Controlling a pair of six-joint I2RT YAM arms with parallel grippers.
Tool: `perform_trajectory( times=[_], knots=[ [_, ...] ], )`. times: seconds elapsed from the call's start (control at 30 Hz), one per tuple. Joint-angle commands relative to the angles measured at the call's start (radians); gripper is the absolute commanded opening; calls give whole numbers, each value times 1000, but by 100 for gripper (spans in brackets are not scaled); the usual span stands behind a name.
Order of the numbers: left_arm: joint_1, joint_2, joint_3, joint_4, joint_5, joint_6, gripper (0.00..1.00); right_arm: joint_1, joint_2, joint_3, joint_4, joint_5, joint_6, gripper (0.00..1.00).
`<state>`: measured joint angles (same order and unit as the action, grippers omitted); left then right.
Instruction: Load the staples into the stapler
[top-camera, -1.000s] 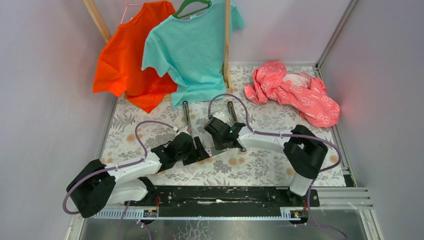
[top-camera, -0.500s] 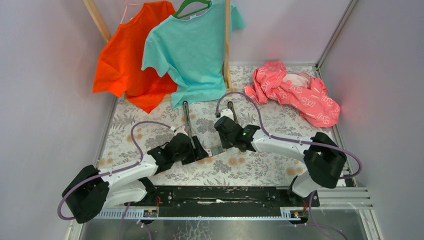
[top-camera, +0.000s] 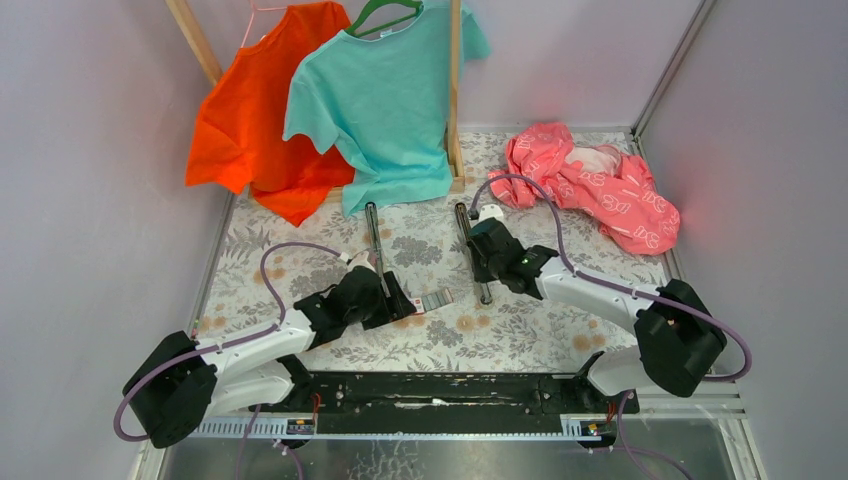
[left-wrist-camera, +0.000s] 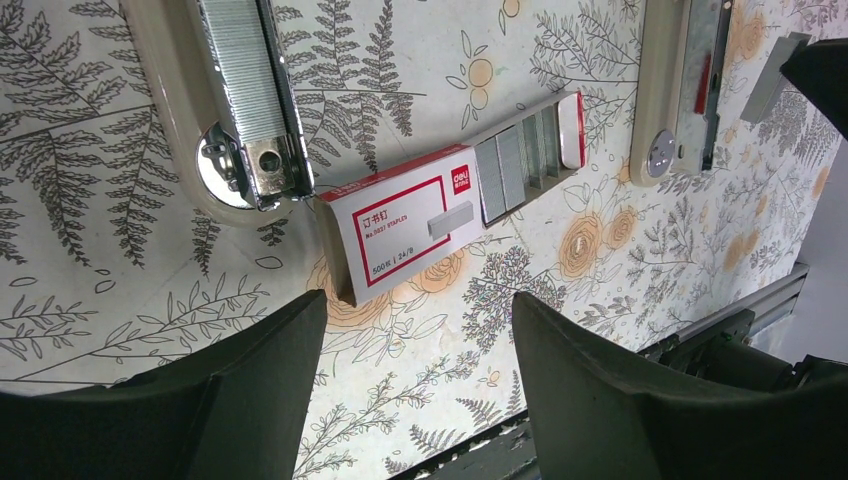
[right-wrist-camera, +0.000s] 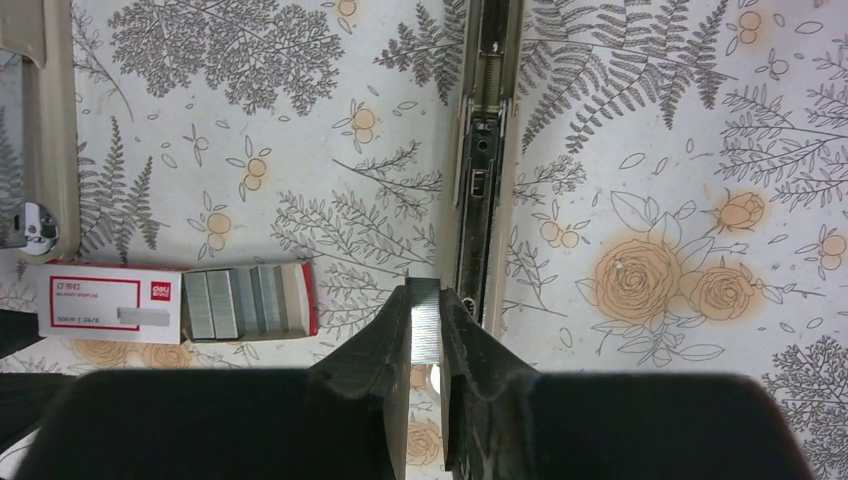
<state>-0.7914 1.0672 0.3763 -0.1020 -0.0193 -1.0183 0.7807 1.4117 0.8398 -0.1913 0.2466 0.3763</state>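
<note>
The staples box (top-camera: 432, 300), red and white, lies on the flowered table with its tray (left-wrist-camera: 530, 150) slid out and grey strips showing; it also shows low left in the right wrist view (right-wrist-camera: 110, 303). My left gripper (left-wrist-camera: 420, 305) stands open just short of the box, nothing between its fingers. My right gripper (right-wrist-camera: 425, 295) is shut on a grey staple strip (right-wrist-camera: 425, 315), right beside the open, empty channel of a long cream stapler (right-wrist-camera: 485, 150). A second long stapler part (left-wrist-camera: 240, 90) with staples in its metal channel lies next to the box.
An orange shirt (top-camera: 255, 120) and a teal shirt (top-camera: 385, 100) hang from a wooden rack (top-camera: 455, 90) at the back. A pink patterned cloth (top-camera: 590, 185) lies at the back right. Grey walls close in left and right.
My right arm has swung from beside the box to the right and farther back, over the right stapler, with the strip in its jaws. The left arm has barely moved.
</note>
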Motion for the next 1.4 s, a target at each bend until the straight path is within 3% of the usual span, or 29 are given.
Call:
perform_trajectory(
  times=[0.0,1.37],
  knots=[
    [-3,-11,2,-4,-28,-2,76,-30,-27,-15,67,-9,-45,15],
    [-3,3,1,2,-22,-6,76,-83,71,-59,155,-43,-78,14]
  ],
)
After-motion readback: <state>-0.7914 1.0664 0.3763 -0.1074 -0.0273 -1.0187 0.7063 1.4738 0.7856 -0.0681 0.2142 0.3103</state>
